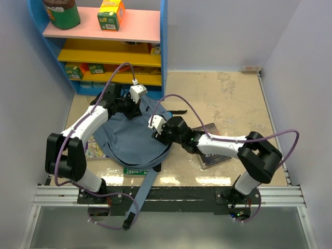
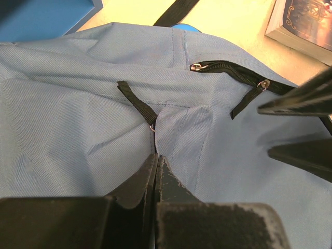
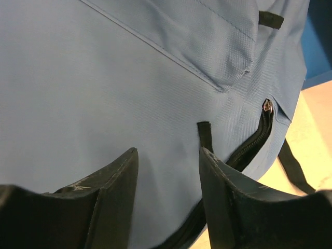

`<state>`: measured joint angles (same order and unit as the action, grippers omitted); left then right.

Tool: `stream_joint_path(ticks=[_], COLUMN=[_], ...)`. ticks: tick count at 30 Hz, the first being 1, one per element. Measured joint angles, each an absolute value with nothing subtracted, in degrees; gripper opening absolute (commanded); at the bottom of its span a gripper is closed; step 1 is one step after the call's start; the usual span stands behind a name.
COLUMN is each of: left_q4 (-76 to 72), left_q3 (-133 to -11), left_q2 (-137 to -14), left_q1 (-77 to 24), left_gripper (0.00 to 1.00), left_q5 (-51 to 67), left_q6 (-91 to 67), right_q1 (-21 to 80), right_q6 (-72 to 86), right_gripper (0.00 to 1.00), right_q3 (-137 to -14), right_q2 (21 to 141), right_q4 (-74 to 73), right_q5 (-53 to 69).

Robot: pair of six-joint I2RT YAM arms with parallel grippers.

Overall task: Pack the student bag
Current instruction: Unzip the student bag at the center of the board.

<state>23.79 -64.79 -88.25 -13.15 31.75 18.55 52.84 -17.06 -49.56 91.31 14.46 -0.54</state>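
Student bag (image 1: 132, 140) lies flat on table (image 1: 233, 98), left of middle, between both arms. One strap (image 1: 141, 194) hangs over near edge. Zip (image 2: 233, 70) partly open. Left gripper (image 2: 156, 158) at far end of bag, fingers squeezed tight together, tips on cloth by black pull tab (image 2: 136, 101); cannot tell if cloth is pinched. Right gripper (image 3: 168, 155) at bag's right side, fingers spread apart, holding nothing. Dark book (image 1: 215, 158) right of bag. Shelf (image 1: 104, 31) far left, green box (image 1: 111, 14) on it.

Student bag (image 1: 127, 140) half-covers green booklet (image 1: 136, 170).
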Motion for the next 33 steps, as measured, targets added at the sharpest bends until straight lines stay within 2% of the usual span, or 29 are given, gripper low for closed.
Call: stream_joint_path(ticks=[12, 20, 24, 26, 33], left_q4=[23.92, 23.81, 23.83, 23.83, 23.81], left_q3=[-64.77, -64.36, -64.23, -64.18, -64.14], left_q2=[-88.05, -88.05, -88.03, -88.03, -88.05], left_q1=[-13.15, -13.15, -13.15, -13.15, -13.15], left_gripper=[0.00, 0.00, 0.00, 0.00, 0.00], left_q5=[31.79, 31.81, 31.81, 31.81, 31.81], left_q6=[18.59, 18.59, 18.59, 18.59, 18.59], right_q1=[51.13, 49.76, 49.39, 49.19, 49.04], right_q6=[-21.12, -21.08, -20.73, -20.56, -19.64], right_gripper=[0.48, 0.29, 0.06, 0.00, 0.00], right_q3=[-50.74, -54.06, -56.23, -56.95, -57.17], right_q2=[97.19, 101.16, 102.63, 102.80, 102.35], right_q4=[19.33, 19.88, 18.63, 17.89, 17.06], right_q5=[-7.40, -7.35, -7.55, -7.64, -7.94])
